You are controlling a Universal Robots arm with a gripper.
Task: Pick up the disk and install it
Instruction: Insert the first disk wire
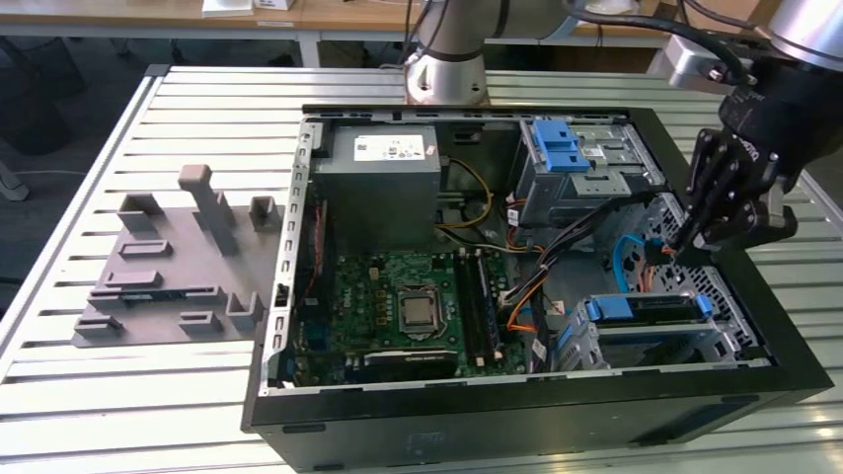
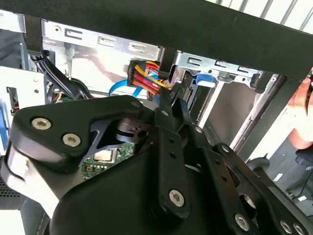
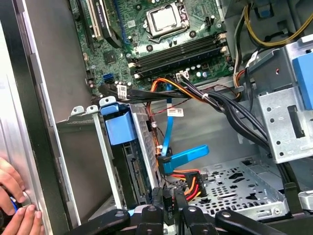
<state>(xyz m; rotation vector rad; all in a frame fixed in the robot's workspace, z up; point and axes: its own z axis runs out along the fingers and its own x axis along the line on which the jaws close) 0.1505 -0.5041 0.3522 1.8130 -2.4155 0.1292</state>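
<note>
- Black multi-link gripper point(image 1: 694, 240): reaches into the open black desktop computer case point(image 1: 527, 420) at the exterior view's right, its tip low among the cables.
- Fingers: drawn close together. In the first wrist view they appear to pinch a black plug with red, yellow and orange wires point(image 3: 188, 185), though the contact itself is partly hidden.
- Flat silver disk with blue carrier rails point(image 1: 646, 308): not in the gripper. It sits edge-on in the grey metal drive cage point(image 1: 718, 341) near the case's front corner, just beside the gripper.
- Step in hand, as judged: the disk looks seated, and the work is at cabling.
- Demands of the next move: aligning the plug squarely with the disk's socket in a tight gap crowded by the blue flat data cable point(image 3: 183, 159).
- A person's hand point(image 3: 14, 200) is beyond the case rim.
</note>
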